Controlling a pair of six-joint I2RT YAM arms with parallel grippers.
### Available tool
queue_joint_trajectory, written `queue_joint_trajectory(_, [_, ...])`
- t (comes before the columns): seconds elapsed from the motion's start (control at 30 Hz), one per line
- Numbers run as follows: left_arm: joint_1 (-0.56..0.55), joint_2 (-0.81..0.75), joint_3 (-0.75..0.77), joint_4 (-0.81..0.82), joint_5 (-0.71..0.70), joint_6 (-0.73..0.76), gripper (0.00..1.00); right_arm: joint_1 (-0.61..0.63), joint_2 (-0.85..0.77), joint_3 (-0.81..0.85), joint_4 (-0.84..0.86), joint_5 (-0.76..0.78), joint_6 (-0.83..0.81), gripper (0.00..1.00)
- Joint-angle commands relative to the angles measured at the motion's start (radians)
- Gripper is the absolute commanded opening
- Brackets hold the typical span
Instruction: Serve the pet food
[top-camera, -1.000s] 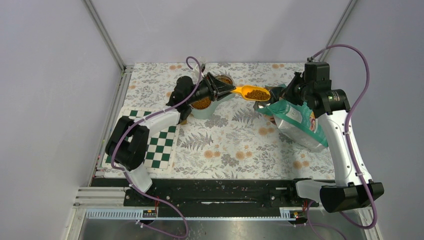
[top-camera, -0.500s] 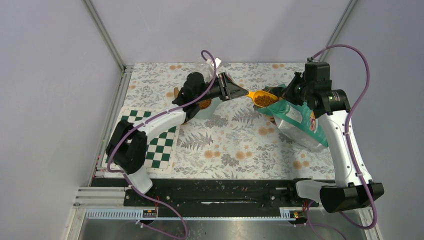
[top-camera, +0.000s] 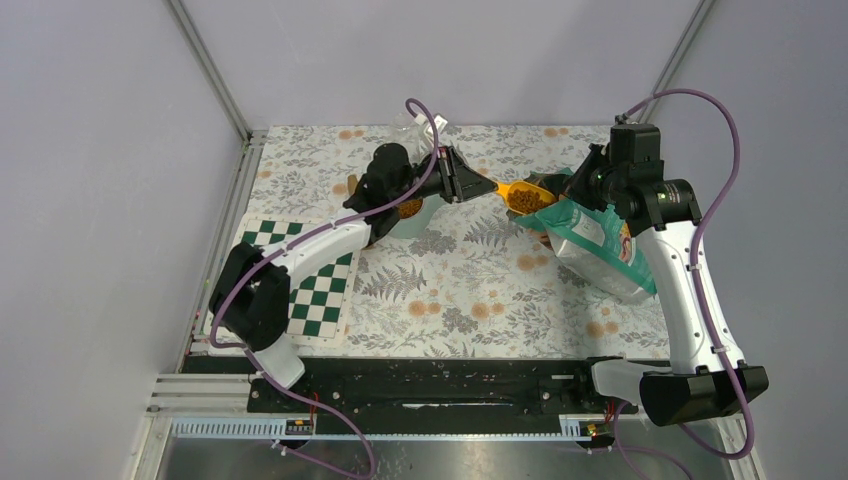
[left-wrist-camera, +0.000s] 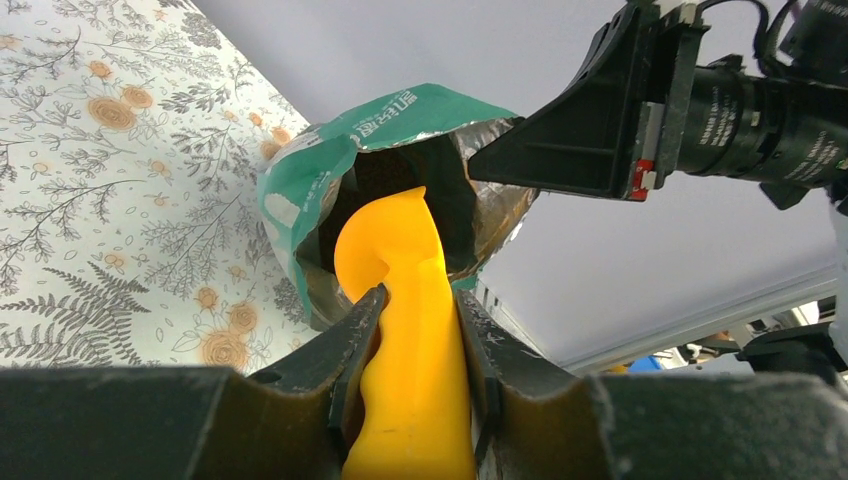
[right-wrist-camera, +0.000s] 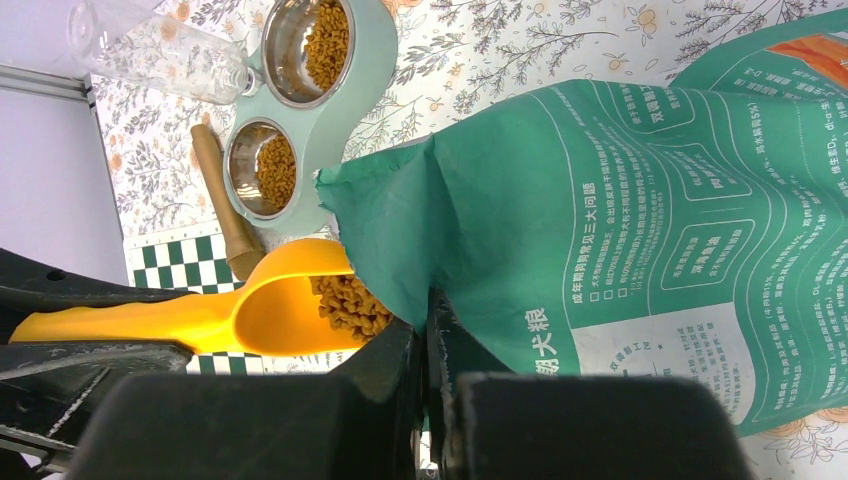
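Observation:
My left gripper (top-camera: 470, 184) is shut on the handle of an orange scoop (top-camera: 505, 188). The scoop's bowl holds brown pet food (top-camera: 527, 200) and sits at the open mouth of the teal-and-silver bag (top-camera: 600, 245). In the left wrist view the gripper (left-wrist-camera: 415, 310) clamps the scoop (left-wrist-camera: 415, 370), which points into the bag's mouth (left-wrist-camera: 400, 165). My right gripper (top-camera: 578, 188) is shut on the bag's top edge and holds it open. In the right wrist view it (right-wrist-camera: 425, 320) pinches the bag (right-wrist-camera: 620, 200), beside the scoop (right-wrist-camera: 260, 310) and its pet food (right-wrist-camera: 350, 300).
A pale green double feeder (right-wrist-camera: 350, 110) stands at the back left, with kibble in both steel bowls (right-wrist-camera: 320, 40) (right-wrist-camera: 270, 170). My left arm hides most of it in the top view. A wooden stick (right-wrist-camera: 225, 210), a clear bottle (right-wrist-camera: 160, 50) and a checkered mat (top-camera: 325, 290) lie nearby.
My left gripper has moved right, away from the feeder, carrying the loaded scoop to the bag's mouth. The right gripper and the bag have stayed still.

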Motion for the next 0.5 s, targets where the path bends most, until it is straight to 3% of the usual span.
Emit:
queue_joint_trajectory(0.0, [-0.018, -0.032, 0.056, 0.012, -0.019, 0.085, 0.00, 0.001, -0.060, 0.039, 0.145, -0.053, 0.019, 0.00])
queue_joint_trajectory(0.2, [-0.052, -0.026, 0.097, -0.081, -0.072, 0.210, 0.00, 0.000, -0.060, 0.037, 0.145, -0.054, 0.017, 0.00])
queue_joint_trajectory(0.47, [-0.056, -0.017, 0.102, -0.084, -0.100, 0.209, 0.00, 0.000, -0.064, 0.033, 0.145, -0.049, 0.017, 0.00])
